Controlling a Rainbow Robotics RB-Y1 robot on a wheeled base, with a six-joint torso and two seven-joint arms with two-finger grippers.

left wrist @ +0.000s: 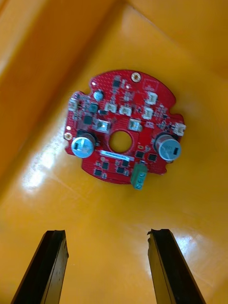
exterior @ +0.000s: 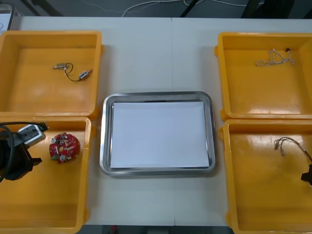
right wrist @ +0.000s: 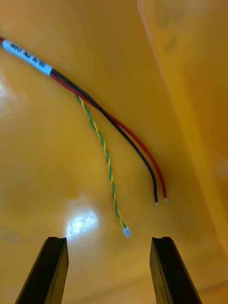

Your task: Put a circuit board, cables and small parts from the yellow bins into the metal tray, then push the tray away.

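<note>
As the tray at centre is seen bare, nothing is judged done. The left fingers are held wide, empty, by the circuit board in the 8 o'clock bin; the right fingers likewise by cables at 4 o'clock.

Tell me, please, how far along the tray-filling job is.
Nothing is done: the metal tray holds nothing yet. In hand: the left gripper, open, hovers over the red circuit board in its yellow bin, and the right gripper, open, over a cable. Left: loading the board, cables and small parts, then pushing the tray away.
</note>
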